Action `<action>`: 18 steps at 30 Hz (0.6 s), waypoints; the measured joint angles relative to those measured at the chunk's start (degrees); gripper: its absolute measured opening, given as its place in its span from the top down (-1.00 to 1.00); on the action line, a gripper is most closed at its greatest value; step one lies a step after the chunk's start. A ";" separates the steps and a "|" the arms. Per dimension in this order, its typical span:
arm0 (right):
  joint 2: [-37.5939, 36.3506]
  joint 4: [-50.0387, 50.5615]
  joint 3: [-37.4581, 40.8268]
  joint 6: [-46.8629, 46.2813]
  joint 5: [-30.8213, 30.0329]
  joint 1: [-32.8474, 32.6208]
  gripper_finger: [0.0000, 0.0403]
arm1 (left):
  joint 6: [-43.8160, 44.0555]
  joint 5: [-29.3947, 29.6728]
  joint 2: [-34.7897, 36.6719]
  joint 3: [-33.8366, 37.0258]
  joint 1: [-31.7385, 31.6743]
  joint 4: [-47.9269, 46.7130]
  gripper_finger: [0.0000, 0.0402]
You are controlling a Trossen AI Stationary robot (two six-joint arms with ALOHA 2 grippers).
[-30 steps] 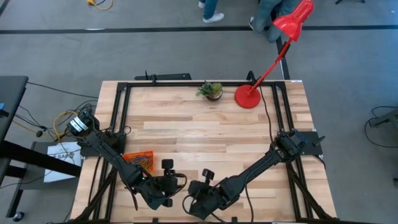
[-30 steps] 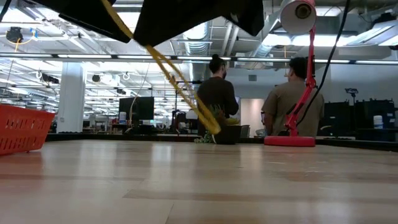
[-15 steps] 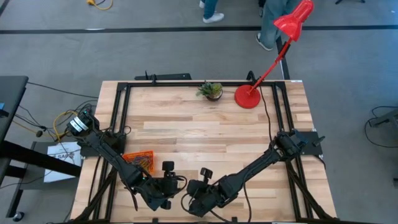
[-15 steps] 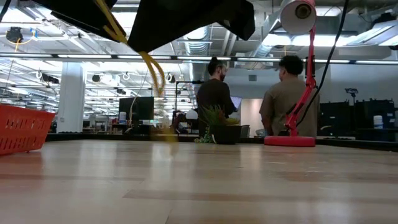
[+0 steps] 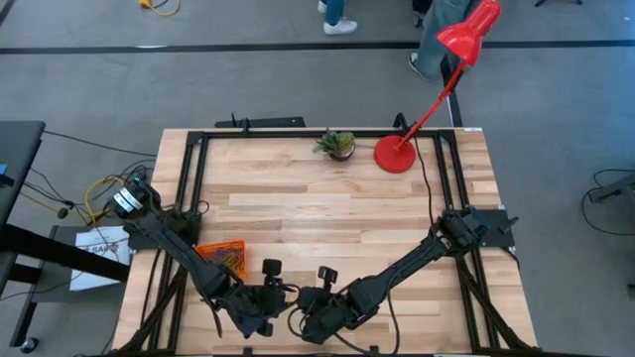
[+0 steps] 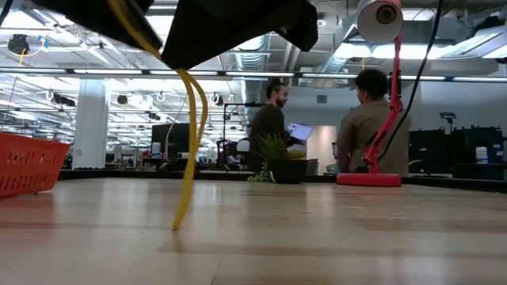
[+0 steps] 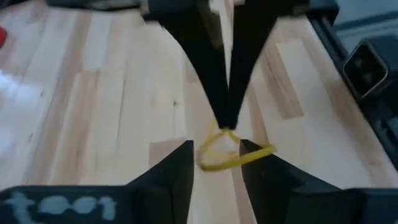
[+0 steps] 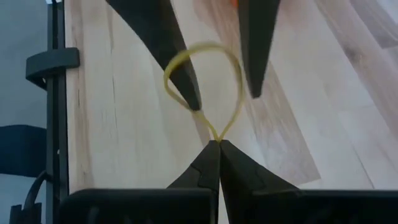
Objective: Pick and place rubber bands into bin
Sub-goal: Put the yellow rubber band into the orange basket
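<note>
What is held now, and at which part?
The right end effector pinches a thin yellow rubber band at one end of its loop; the left end effector holds nothing.

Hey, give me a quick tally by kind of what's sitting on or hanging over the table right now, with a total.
Yellow rubber band, pinched in the right claw: 1
Orange bin: 1
Red lamp: 1
Potted plant: 1
Robot arms: 2
Total: 6

A yellow rubber band [image 6: 190, 150] is seen hanging from a dark gripper [image 6: 198, 32] at 12 o'clock, its lower end in the air above the wooden table [image 6: 317, 237]. The orange bin [image 6: 28, 162] is seen at 9 o'clock.
</note>
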State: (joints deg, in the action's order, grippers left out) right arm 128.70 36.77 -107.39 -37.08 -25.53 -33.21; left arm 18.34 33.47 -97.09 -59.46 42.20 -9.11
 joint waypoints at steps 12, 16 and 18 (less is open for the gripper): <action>0.00 0.04 -0.03 -0.37 0.06 -0.02 0.94 | -0.91 -0.03 -7.05 0.00 1.11 3.72 0.96; 0.00 0.02 -0.07 -0.39 0.06 -0.17 0.84 | -0.93 0.46 -5.71 -0.02 2.23 4.61 0.97; 0.00 0.02 -0.07 -0.40 0.02 -0.43 0.78 | -0.93 1.17 -5.21 -0.04 2.79 4.36 0.98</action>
State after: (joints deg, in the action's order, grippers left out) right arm 128.70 36.80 -107.46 -37.48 -25.52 -33.65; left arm 17.41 34.64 -102.30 -59.50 44.99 -4.74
